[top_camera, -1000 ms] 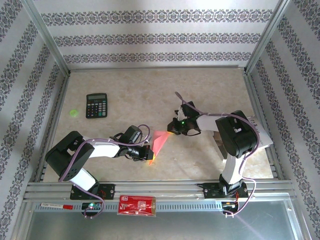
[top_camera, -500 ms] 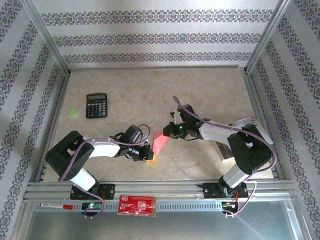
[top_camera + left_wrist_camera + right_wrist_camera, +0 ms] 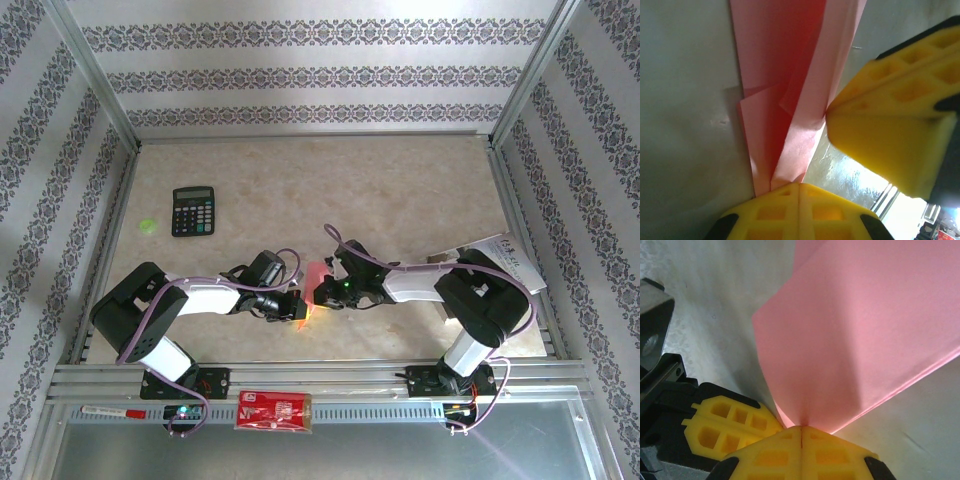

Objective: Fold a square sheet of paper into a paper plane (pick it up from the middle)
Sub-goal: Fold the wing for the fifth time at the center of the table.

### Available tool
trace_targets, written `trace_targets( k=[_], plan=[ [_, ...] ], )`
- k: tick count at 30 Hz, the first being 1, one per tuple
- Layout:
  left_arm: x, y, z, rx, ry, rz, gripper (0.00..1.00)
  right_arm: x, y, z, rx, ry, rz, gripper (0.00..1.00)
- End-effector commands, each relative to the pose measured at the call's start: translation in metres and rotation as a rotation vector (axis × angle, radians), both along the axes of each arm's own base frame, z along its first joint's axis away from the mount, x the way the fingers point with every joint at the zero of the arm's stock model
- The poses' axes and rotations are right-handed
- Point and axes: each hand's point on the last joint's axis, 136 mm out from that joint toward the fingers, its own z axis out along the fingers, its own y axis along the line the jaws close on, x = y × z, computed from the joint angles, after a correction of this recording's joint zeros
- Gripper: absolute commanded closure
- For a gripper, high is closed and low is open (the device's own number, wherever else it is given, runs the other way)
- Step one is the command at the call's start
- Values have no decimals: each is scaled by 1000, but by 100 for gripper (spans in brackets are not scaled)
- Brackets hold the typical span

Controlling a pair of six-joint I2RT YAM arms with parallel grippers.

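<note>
A: Jaws clamped, the left gripper (image 3: 799, 195) and right gripper (image 3: 802, 435) each pinch the folded pink-red paper sheet (image 3: 790, 100), which hangs between them over the beige tabletop (image 3: 400, 190).
B: Best keep both pinches firm and the edges aligned. Since a second ago, the right gripper has swung in close to the left one

Was closed in on three sides by walls (image 3: 320, 60) papered white with bands of dark floral pattern. Was framed at the back corners by slanting aluminium posts (image 3: 99, 80). Carried a beige marbled surface (image 3: 400, 180), evenly lit and faintly glossy. Ended at the near edge in slotted metal rails (image 3: 340, 375) and a grey metal sheet (image 3: 380, 450).
</note>
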Motion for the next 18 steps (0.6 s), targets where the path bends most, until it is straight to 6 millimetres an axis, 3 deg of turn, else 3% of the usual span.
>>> trace_targets(
  k=[1, 8, 18],
  plan=[
    [-23, 38, -40, 205, 103, 41, 100, -1, 6, -6, 5, 8, -17, 95],
    [-23, 38, -40, 205, 105, 39, 100, -4, 11, -15, -13, 26, -11, 95],
    [-28, 43, -44, 232, 113, 19, 100, 22, -26, -31, -118, 29, -103, 97]
  ],
)
